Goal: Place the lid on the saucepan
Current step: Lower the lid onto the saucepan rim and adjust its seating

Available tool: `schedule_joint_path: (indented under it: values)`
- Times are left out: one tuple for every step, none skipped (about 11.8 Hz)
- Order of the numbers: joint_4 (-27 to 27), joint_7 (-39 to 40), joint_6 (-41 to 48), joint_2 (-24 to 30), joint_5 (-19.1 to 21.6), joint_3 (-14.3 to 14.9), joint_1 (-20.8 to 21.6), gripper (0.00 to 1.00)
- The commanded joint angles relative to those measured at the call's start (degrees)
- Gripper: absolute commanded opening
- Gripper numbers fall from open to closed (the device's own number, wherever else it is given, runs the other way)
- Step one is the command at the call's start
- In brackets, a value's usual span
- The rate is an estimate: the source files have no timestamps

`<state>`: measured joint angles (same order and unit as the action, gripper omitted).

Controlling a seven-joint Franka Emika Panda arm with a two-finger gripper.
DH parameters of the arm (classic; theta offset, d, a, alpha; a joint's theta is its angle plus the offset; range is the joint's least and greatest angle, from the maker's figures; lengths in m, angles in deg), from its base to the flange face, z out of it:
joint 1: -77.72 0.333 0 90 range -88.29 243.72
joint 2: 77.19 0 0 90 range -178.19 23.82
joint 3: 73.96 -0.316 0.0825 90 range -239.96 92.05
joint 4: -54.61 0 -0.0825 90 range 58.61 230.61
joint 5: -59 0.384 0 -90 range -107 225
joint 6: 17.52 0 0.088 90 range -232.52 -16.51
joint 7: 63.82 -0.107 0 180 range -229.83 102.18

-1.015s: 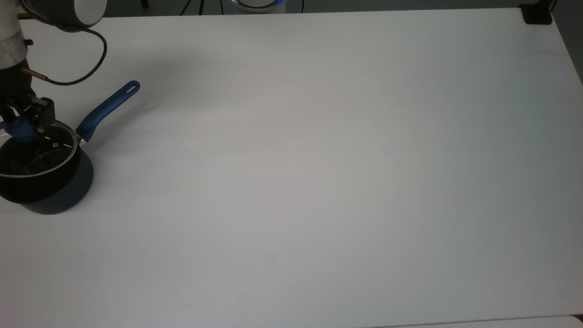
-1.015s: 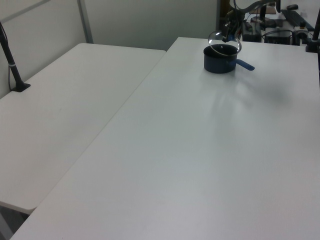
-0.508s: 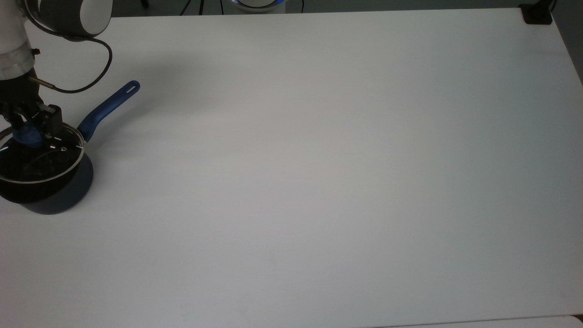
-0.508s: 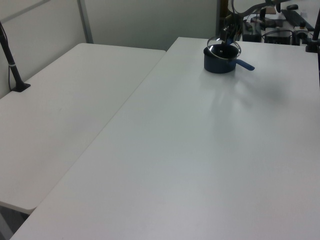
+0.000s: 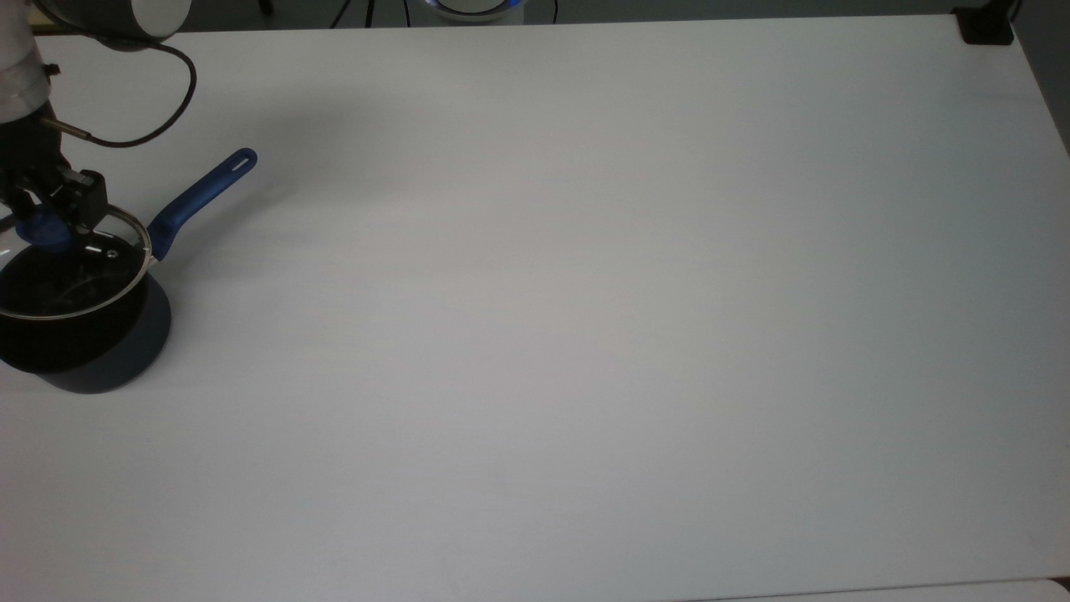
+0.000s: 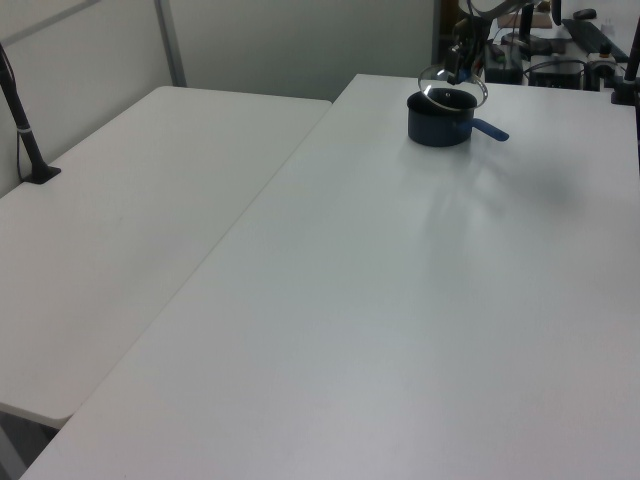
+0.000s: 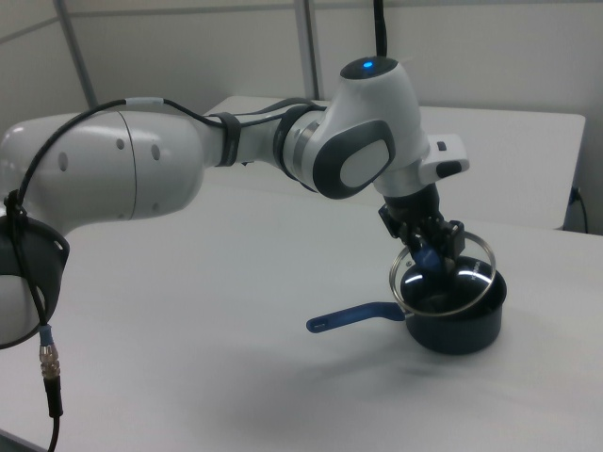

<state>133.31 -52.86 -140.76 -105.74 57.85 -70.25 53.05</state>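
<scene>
Lid [image 7: 445,273]: clear glass, held tilted above the saucepan's mouth, not seated on the rim.
Knob [image 5: 42,231]: blue, pinched between the gripper's fingers.
Gripper [image 7: 430,247]: clamped on the knob, pointing down over the pan.
Saucepan [image 7: 459,320]: dark navy, on the white table [image 5: 585,293] at the top view's left edge; blue handle [image 5: 201,197] points toward the top view's upper right.

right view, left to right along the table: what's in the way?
Robot arm → saucepan's blue handle → saucepan. The lid, held by its knob in the gripper, overlaps the saucepan, so it is left unordered.
</scene>
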Motion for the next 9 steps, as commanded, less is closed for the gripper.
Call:
schedule_joint_path:
  values:
    - [-1.8, 1.6, 0.1, 0.3, 1.2, 0.4, 0.1, 0.34]
    - [-1.7, 1.3, -2.6, 0.2, 1.3, 0.3, 0.1, 0.34]
    - [-1.7, 1.3, -4.3, -0.5, 1.3, 0.3, 0.1, 0.34]
    - [-1.7, 1.3, -4.9, -1.1, 1.2, 0.2, 0.1, 0.34]
    - [-1.6, 1.3, -5.9, -1.8, 1.2, 0.2, 0.2, 0.34]
    - [-1.4, 1.3, -6.0, -1.8, 1.2, 0.2, 0.2, 0.34]
    - [-1.4, 1.3, -6.0, -1.8, 1.2, 0.2, 0.2, 0.34]
    - [-1.4, 1.3, -6.0, -1.9, 1.2, 0.1, 0.2, 0.34]
    - [-1.4, 1.3, -6.0, -2.4, 1.2, 0.1, 0.3, 0.35]
